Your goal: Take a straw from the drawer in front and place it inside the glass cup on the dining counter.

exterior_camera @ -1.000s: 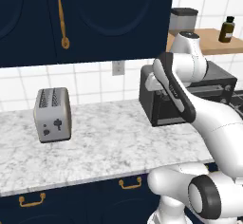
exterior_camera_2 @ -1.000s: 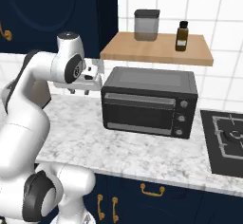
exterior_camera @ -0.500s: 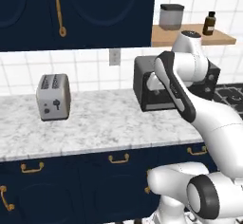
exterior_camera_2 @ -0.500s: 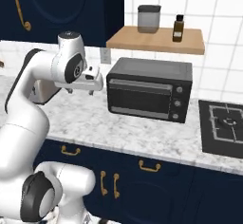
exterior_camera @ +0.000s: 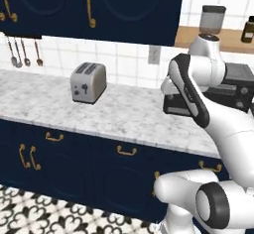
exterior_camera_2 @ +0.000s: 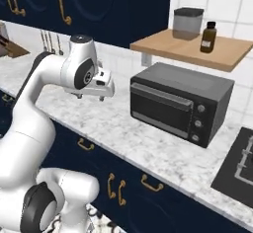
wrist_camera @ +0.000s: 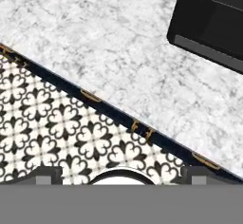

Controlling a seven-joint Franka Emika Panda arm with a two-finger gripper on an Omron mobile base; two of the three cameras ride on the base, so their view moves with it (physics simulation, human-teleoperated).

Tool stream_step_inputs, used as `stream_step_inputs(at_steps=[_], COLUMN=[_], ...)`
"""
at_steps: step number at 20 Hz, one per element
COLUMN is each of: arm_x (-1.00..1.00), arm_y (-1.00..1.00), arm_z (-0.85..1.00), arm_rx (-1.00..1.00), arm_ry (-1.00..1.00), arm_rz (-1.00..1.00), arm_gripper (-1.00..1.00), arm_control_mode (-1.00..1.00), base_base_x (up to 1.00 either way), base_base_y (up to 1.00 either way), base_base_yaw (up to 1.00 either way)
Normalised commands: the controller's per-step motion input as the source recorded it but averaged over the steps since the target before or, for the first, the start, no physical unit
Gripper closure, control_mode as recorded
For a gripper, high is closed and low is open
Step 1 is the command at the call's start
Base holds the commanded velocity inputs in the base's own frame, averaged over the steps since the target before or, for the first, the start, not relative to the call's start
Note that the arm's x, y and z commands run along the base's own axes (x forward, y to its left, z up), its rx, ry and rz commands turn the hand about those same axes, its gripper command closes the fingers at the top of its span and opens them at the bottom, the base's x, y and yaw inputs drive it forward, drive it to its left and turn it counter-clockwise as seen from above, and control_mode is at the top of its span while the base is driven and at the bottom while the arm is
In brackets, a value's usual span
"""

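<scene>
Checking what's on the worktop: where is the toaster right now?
In the left base view the toaster stands on the marble worktop, left of the arm and the oven, below the navy wall cabinets.

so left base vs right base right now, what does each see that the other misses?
Left base alone: the toaster, utensils hanging on the wall, and patterned floor tiles. Right base alone: the black hob at the counter's far end. Shared: the marble worktop, the oven, the wooden shelf with its canister and brown bottle, and the navy cabinets.
</scene>
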Motion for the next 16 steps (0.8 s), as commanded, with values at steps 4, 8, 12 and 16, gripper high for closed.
stream_step_inputs(at_steps=[4,8,12,16], arm_x=[0.0,0.0,0.0,0.0], arm_y=[0.0,0.0,0.0,0.0], arm_z=[0.0,0.0,0.0,0.0], arm_rx=[0.0,0.0,0.0,0.0], arm_ry=[0.0,0.0,0.0,0.0], arm_rz=[0.0,0.0,0.0,0.0], arm_gripper=[-1.0,-1.0,-1.0,-1.0], arm_control_mode=[1.0,1.0,1.0,1.0], base_base_x=[0.0,0.0,0.0,0.0], base_base_y=[-0.62,-0.7,-0.76,-0.75], base_base_yaw=[0.71,0.61,0.45,0.36])
